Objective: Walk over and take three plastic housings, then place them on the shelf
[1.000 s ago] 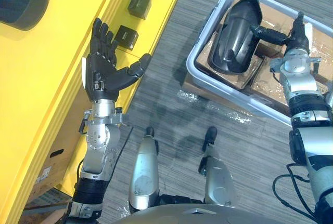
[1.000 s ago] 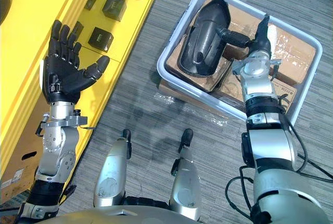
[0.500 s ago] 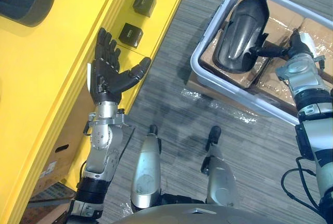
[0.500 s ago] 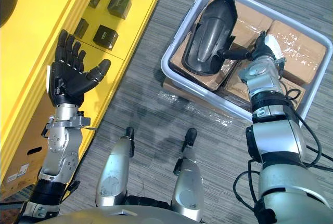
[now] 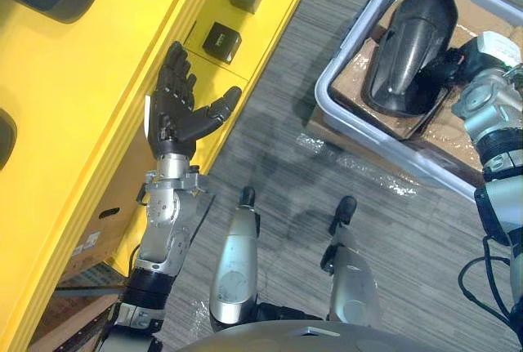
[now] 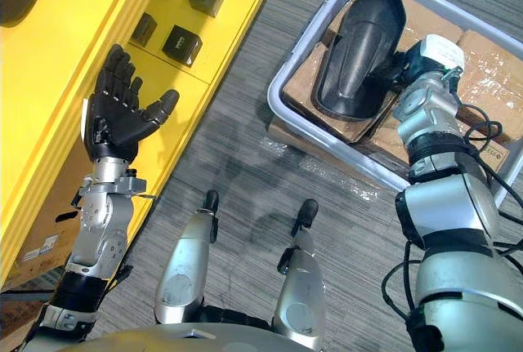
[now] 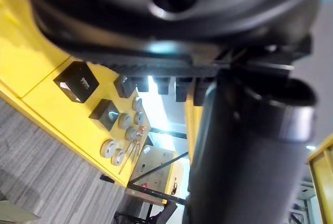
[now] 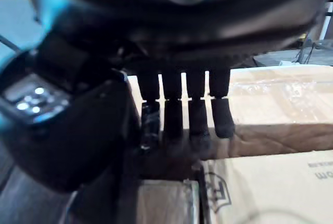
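Plainly, we risk dropping the plastic housing (image 6: 359, 50) into the bin (image 6: 274, 100), as the right robot hand (image 6: 406, 62) pinches only its edge; the left robot hand (image 5: 172, 115) hangs open.

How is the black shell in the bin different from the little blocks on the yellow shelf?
The housing is big, long and rounded; the blocks are small and boxy. The housing is in the grey bin above cardboard boxes; the blocks sit on the yellow shelf. Both are black.
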`<state>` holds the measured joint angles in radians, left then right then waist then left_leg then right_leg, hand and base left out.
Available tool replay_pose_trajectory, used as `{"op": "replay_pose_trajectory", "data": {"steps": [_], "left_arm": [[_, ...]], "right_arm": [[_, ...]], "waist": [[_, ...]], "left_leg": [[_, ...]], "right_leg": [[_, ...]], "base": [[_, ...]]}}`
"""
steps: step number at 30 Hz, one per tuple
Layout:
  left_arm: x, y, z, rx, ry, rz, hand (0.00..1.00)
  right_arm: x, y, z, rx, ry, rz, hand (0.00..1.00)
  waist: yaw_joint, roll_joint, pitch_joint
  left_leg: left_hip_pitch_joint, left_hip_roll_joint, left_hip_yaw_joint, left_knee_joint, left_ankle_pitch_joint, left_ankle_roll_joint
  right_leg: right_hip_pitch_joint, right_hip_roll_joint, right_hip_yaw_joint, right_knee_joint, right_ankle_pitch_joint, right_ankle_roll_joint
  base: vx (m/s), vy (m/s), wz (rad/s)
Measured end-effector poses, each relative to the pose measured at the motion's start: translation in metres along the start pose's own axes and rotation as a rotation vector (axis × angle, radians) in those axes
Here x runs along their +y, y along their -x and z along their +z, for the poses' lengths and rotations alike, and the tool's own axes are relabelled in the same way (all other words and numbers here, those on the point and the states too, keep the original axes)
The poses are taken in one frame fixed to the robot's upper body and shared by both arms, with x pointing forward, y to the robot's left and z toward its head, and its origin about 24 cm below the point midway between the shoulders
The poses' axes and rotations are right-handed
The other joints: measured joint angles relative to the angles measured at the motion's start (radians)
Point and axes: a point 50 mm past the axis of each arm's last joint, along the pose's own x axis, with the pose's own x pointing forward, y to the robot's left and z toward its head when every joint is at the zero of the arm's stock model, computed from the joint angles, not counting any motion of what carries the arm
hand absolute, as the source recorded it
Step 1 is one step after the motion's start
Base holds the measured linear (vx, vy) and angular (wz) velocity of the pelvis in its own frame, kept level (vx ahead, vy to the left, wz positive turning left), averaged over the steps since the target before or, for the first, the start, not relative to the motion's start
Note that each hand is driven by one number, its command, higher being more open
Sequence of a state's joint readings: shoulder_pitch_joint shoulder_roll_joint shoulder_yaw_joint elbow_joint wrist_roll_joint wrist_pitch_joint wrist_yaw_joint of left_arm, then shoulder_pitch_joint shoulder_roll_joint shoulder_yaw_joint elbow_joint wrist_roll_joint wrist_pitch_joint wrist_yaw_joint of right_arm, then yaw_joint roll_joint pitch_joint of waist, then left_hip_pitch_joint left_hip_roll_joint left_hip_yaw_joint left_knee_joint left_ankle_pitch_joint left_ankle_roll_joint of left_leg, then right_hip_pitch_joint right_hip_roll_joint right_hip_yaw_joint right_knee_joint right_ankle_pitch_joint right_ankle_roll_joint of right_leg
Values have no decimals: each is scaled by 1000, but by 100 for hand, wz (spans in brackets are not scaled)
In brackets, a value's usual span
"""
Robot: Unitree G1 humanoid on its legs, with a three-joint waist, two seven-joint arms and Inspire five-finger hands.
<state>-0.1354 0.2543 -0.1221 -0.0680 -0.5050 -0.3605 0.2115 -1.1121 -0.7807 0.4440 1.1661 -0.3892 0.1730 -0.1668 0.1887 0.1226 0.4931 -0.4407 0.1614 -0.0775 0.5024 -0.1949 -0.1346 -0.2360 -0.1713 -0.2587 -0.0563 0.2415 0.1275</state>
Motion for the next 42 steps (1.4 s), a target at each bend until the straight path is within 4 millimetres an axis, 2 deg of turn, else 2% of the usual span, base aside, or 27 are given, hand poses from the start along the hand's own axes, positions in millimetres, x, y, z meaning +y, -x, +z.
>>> {"op": "replay_pose_trajectory", "data": {"steps": [10, 15, 19, 21, 25, 27, 32, 36, 38, 42], "left_arm": [[7, 11, -2, 18, -15, 17, 100], [12, 20, 9, -2, -27, 10, 100], [11, 23, 23, -52, -24, -10, 100], [9, 23, 23, -38, -38, -36, 100], [2, 23, 9, 89, -95, -114, 100], [-1, 23, -1, 174, -125, -153, 100], [-11, 22, -26, 374, -221, -334, 100], [-32, 17, -40, 498, -89, -442, 100], [-47, 9, -59, 599, -39, -483, 100], [-54, -5, -81, 710, 87, -421, 100]], "right_arm": [[13, 6, -2, -58, 51, -21, 0], [17, 14, -2, -140, 67, -50, 0], [15, 22, 2, -190, 8, -116, 0], [8, 24, 9, -219, -19, -160, 0], [-11, 30, 24, -291, -57, -284, 0], [-14, 33, 27, -309, -74, -303, 0], [-7, 37, 27, -329, -46, -298, 0], [5, 40, 24, -342, -24, -270, 0], [11, 42, 31, -359, -33, -258, 0], [13, 44, 43, -398, -61, -254, 0]], "waist": [[-18, -1, 0], [-31, -3, -1], [-43, -25, -2], [-56, -33, -3], [-73, -61, -10], [-83, -76, -18], [-112, -93, -30], [-131, -92, -42], [-146, -92, -47], [-156, -97, -49]], "left_leg": [[14, 3, 0, -2, 3, 0], [56, 12, 14, -21, 4, -1], [91, 28, 18, -45, 12, -11], [105, 29, 20, -59, 18, -15], [123, 39, 36, -75, 22, -19], [137, 40, 46, -88, 26, -22], [167, 42, 67, -102, 27, -22], [170, 43, 73, -104, 27, -23], [171, 45, 76, -102, 27, -23], [171, 56, 103, -100, 26, -24]], "right_leg": [[13, 1, -3, 2, 0, -1], [40, 7, 2, 2, -4, -7], [62, 21, 4, 2, -11, -17], [69, 21, 4, 2, -12, -19], [69, 28, 17, 1, -13, -20], [70, 28, 24, 1, -13, -20], [80, 27, 42, 1, -13, -20], [80, 27, 46, 1, -13, -21], [79, 28, 48, 0, -12, -22], [59, 36, 73, 0, -3, -30]], "base": [[-6, 3, 1], [-22, 6, -6], [-11, -12, -4], [-5, -6, -2], [0, -1, -10], [39, 2, -11], [32, 14, -9], [-1, 5, -4], [-27, 17, -6], [-24, 10, -21]]}}
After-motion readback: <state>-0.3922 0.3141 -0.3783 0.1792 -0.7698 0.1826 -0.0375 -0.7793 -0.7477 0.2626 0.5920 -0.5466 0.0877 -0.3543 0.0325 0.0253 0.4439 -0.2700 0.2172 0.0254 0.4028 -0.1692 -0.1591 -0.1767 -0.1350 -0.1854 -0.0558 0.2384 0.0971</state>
